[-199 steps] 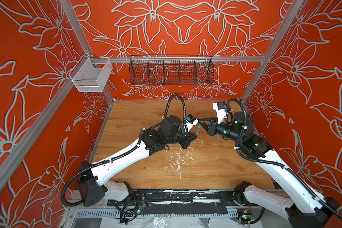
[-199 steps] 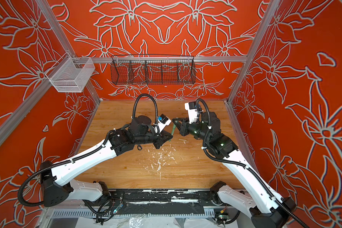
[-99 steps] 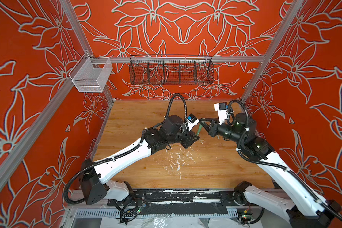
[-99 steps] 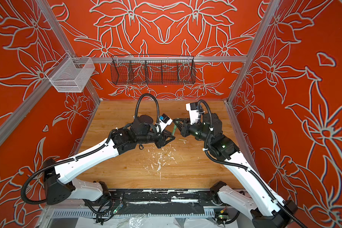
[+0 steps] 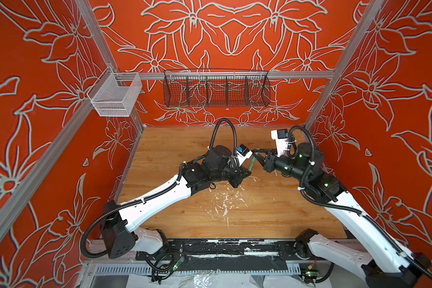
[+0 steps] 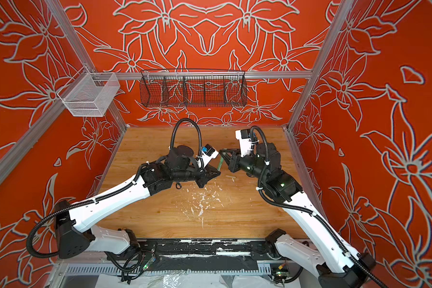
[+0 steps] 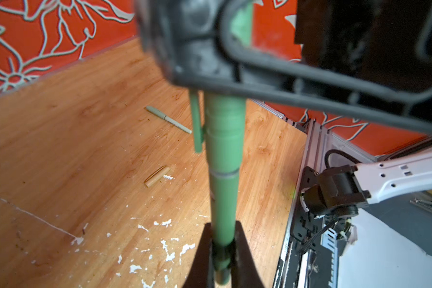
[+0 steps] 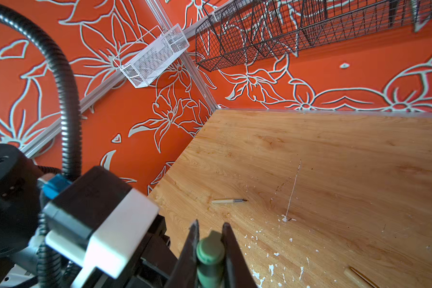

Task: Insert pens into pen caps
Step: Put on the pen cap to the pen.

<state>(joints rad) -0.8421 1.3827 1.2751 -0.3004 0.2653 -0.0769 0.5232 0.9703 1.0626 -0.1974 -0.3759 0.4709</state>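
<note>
Item in hand: green pen [image 7: 223,199], gripped low on its barrel by your left end effector [image 7: 223,232], jaws narrow and clamped on it.
Counterpart: green cap [image 7: 223,129], clip showing at its side, pinched by your right end effector [image 8: 210,227], jaws drawn in on its closed end.
Location: both parts are held in the air between the two arms, above the middle of the tabletop [image 5: 185,149], behind the white paint flecks [image 5: 225,199]. In both top views they read as one short green stick.
Fit: in the left wrist view, pen and cap lie on one line with a thin seam between them. You cannot tell whether the cap is fully home.
Step in hand: seating this pen in its cap, by my reading.
How to do it well: push along the pen's own axis only. Grip firmly on both sides so neither part slips. Avoid any sideways bend at the seam. Release one side only once the seam looks closed.
Stock on tabletop: pale mint pen [image 7: 168,119], apparently capped; tan cap [image 7: 157,176], near it but apart; tan pen [image 8: 228,200], dark tip bare, lying alone.
Remaining: one pen to cap, judged from how it lies. No loose green cap shows in these views.
</note>
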